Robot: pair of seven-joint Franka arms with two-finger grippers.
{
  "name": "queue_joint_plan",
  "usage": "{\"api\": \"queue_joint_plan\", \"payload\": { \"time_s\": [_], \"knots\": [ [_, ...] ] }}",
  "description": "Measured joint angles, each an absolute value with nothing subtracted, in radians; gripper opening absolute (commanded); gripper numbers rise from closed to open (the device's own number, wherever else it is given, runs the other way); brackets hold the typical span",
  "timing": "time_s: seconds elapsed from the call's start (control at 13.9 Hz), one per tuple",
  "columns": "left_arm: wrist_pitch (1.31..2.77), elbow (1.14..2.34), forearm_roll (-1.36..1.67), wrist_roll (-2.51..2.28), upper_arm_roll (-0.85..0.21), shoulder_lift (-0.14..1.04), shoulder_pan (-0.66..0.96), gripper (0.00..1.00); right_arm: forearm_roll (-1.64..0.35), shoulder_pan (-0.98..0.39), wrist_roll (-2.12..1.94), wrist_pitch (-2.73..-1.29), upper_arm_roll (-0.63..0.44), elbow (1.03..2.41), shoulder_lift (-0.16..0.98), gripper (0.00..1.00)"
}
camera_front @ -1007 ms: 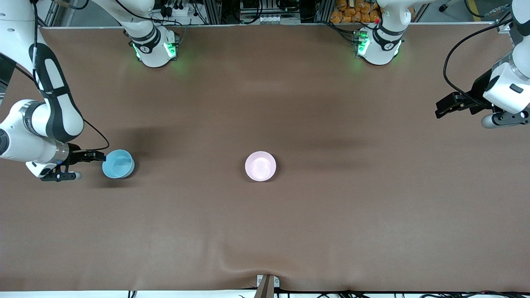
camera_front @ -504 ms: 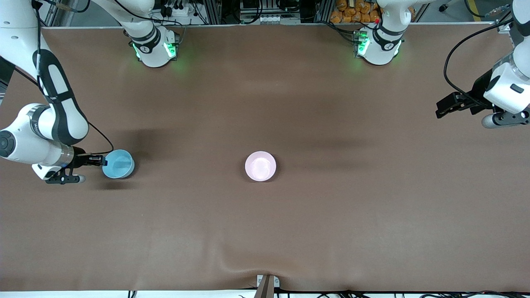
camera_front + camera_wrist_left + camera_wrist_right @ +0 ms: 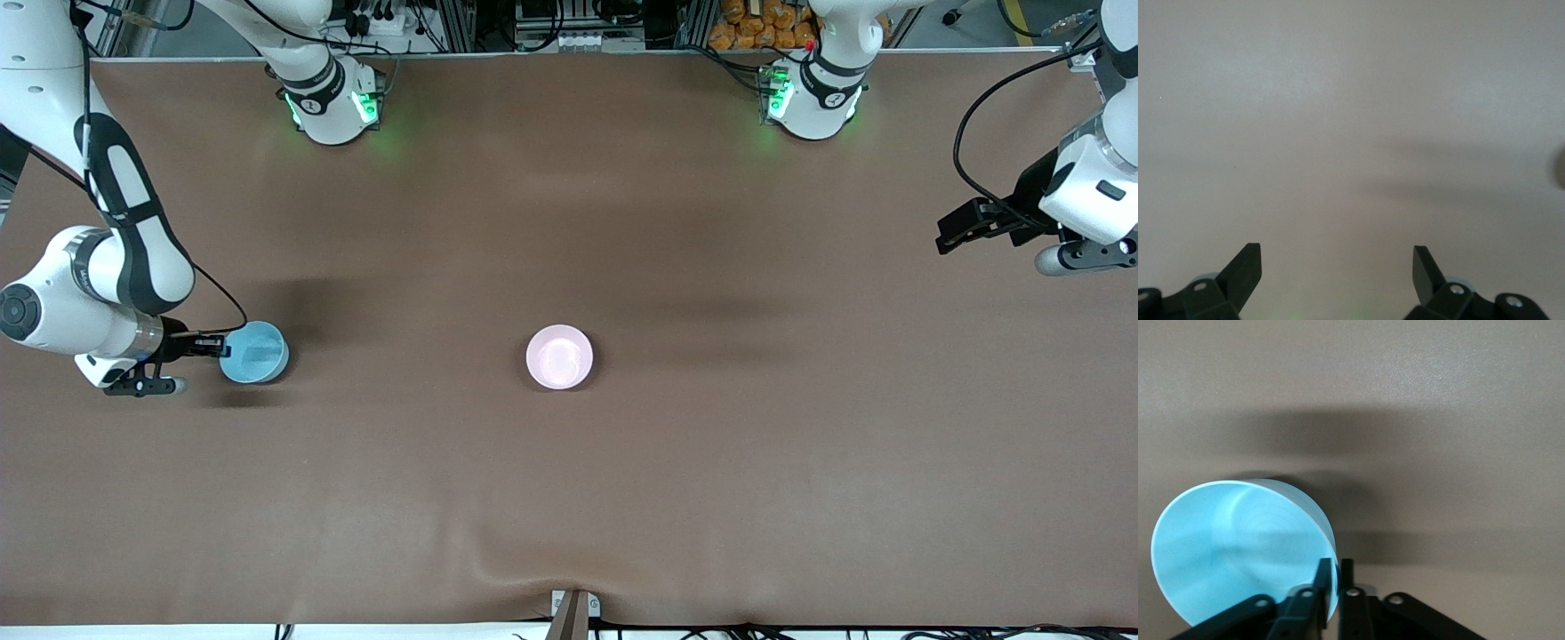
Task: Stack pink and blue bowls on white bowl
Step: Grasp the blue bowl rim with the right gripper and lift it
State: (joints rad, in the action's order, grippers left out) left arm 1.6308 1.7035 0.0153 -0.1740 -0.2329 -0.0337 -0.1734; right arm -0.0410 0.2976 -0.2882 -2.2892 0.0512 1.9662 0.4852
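1. Look at the right gripper (image 3: 216, 344): a second ago its jaws stood apart over the rim of the blue bowl (image 3: 254, 352), and now they have closed on that rim. In the right wrist view you see one finger inside the blue bowl (image 3: 1238, 550) and one outside, with the thin wall pinched between them.
2. The blue bowl did not move during this closing. It sits on the surface (image 3: 569, 498) near the edge at the right arm's end, about midway between the robots' edge and the camera's edge.
3. The pink bowl (image 3: 559, 356) sits in the middle of the surface, well apart from the blue one. I think the white bowl is under it, but you cannot see it clearly.
4. The left gripper (image 3: 965, 227) waits over the edge at the left arm's end, with its jaws wide and holding nothing.
5. For the task this means the grasp seems done. I judge that the next step is lifting the blue bowl and carrying it to the pink one.
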Motion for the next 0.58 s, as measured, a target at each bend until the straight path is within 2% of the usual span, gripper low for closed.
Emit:
{"api": "queue_joint_plan", "payload": {
  "time_s": [0.36, 0.58],
  "knots": [
    [1.63, 1.703, 0.015, -0.174, -0.229, -0.034, -0.177, 1.0, -0.088, 0.296, -0.289, -2.261, 0.058, 1.955, 0.481, 0.0],
    [1.63, 1.703, 0.015, -0.174, -0.229, -0.034, -0.187, 1.0, -0.17, 0.282, -0.259, -2.094, 0.069, 1.874, 0.464, 0.0]
  ]
}}
